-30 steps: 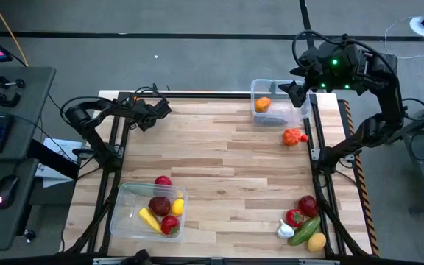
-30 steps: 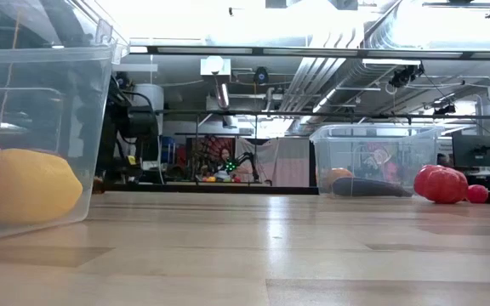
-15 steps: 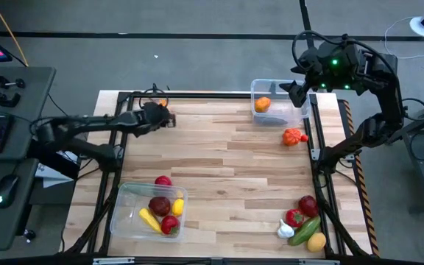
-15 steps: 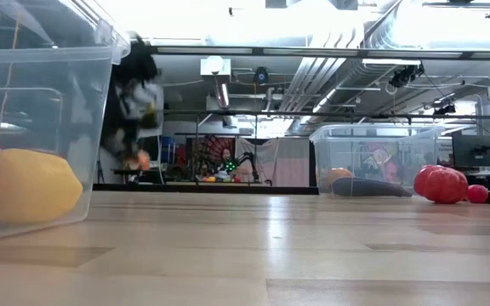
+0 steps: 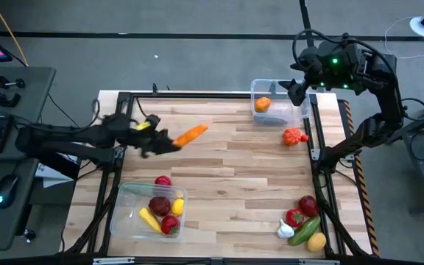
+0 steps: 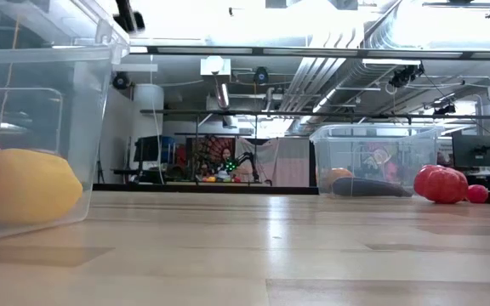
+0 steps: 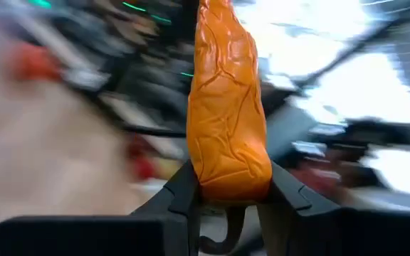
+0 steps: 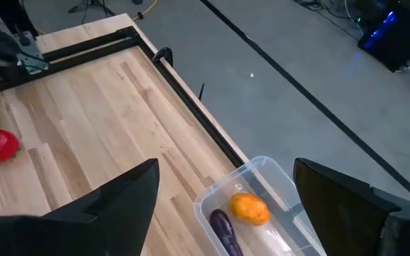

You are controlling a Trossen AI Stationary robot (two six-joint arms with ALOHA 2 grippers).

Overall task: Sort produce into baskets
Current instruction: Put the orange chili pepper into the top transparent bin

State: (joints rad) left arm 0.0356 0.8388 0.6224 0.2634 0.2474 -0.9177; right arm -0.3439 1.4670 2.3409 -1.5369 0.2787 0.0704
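Orange carrot [image 5: 191,135] tip away from fingers [image 7: 184,190]

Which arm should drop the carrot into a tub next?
Left. Its claw is shut on the carrot, held above the table. The right claw is open and empty above the far tub.

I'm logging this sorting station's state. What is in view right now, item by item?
Carrot: one, orange, held above the table's far left.
Near basket: one, clear, near-left; holds red and yellow produce.
Red piece: one, at that basket's far rim.
Far basket: one, clear, far-right; holds an orange piece and a purple eggplant.
Red-orange piece: one, loose near the far basket.
Pile: near-right corner; red, green, white and yellow pieces.
Table: one, light wood.
Left gripper: shut on the carrot.
Right gripper: open, above the far basket.
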